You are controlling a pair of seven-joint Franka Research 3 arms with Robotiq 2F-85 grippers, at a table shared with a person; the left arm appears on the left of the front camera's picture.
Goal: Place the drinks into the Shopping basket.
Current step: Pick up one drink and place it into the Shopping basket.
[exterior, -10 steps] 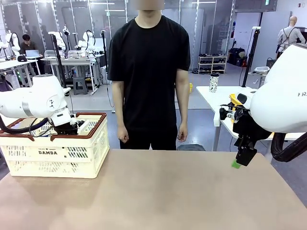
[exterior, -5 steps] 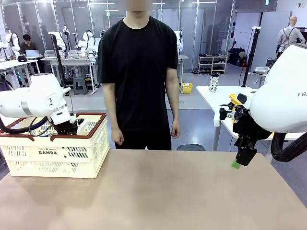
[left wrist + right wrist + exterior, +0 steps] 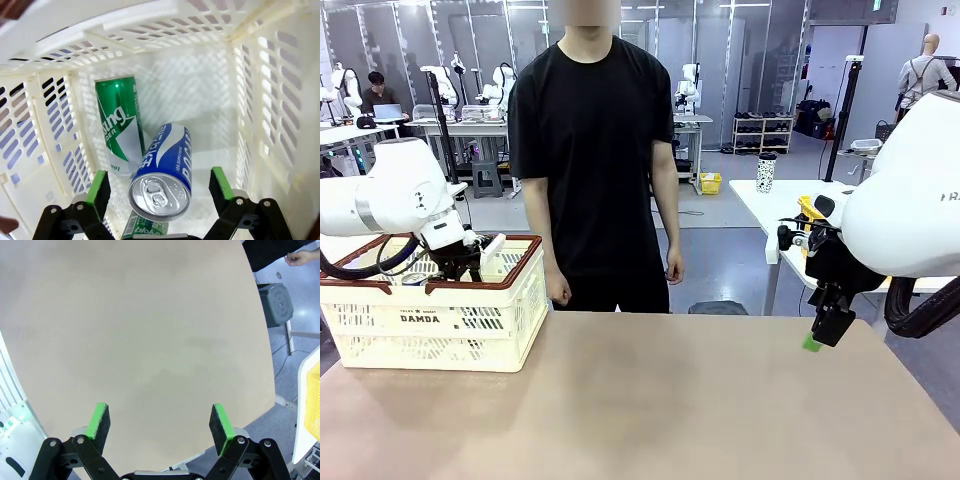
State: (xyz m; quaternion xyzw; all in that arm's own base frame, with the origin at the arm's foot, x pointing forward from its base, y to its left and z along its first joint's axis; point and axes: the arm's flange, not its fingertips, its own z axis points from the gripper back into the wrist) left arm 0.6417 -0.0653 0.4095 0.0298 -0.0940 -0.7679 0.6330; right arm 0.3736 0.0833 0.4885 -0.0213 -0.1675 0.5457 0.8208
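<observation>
left gripper (image 3: 157, 187), seen along its own fingers: jaws spread wide, green pads (image 3: 98, 186) standing either side of a blue-and-white can (image 3: 162, 172) with clear gaps, nothing pinched. the can leans inside the shopping basket (image 3: 260, 90), its silver top toward the camera. beside and partly beneath it lies a green can (image 3: 119, 122) on the cream lattice floor, close to one side wall; a further strip of green can (image 3: 145, 229) shows under the blue one at the lower edge.

front view: the left gripper (image 3: 460, 262) hangs within the basket's mouth at the table's left end, the white arm reaching over the dark rim (image 3: 525, 262). the basket rests on the tan table (image 3: 650, 400), its printed side facing the camera.

right gripper (image 3: 159, 427): jaws likewise spread, empty, looking down at bare tabletop. in the front view the right gripper (image 3: 825, 330) is poised above the table's right edge, well apart from the basket.

a person (image 3: 590, 150) in a black shirt stands at the far side, arms down, hands near the table edge.
</observation>
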